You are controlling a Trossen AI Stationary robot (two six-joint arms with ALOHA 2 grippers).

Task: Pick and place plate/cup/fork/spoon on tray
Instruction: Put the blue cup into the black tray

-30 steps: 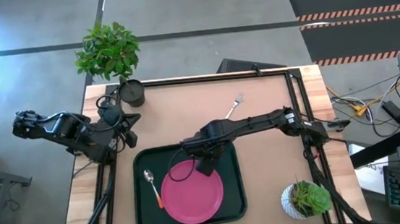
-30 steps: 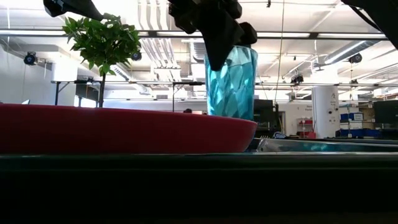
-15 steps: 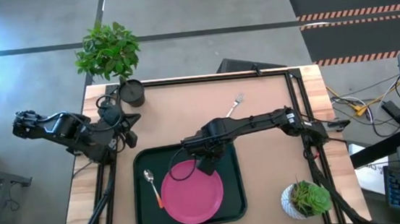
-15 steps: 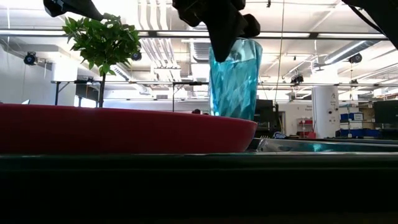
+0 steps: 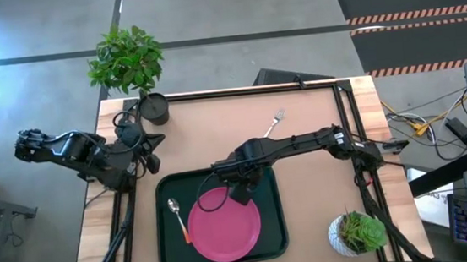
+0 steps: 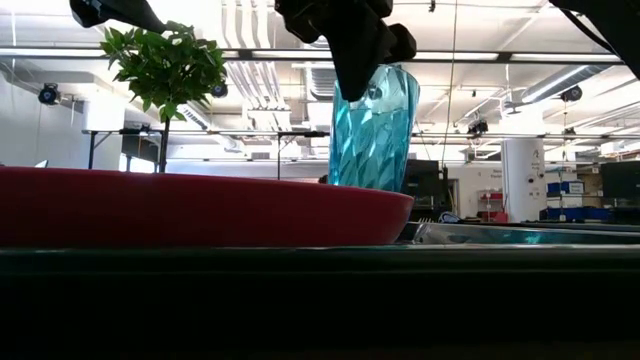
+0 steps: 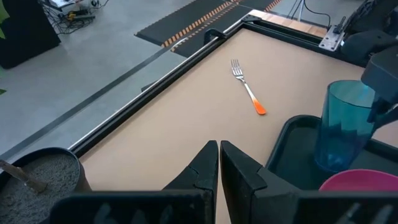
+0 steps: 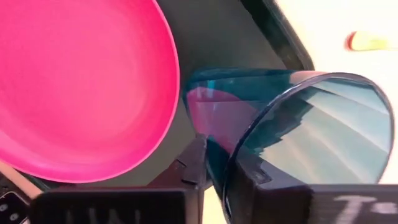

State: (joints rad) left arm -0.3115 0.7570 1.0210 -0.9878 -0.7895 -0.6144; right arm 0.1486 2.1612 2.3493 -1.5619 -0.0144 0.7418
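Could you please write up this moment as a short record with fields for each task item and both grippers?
tray: on table, near edge
plate: on tray
spoon: on tray, beside plate
cup: tilted over the tray, rim pinched by right gripper
fork: on table, off tray
left gripper: shut, waiting at table's left edge

Robotics lab or workshop: concrete floor (image 5: 232,12) with hazard-striped mats (image 5: 414,13), exposed ceiling ducts (image 6: 250,30) and strip lights, distant workbenches (image 6: 200,135), loose cables (image 5: 424,127) beside the framed table (image 5: 306,184).
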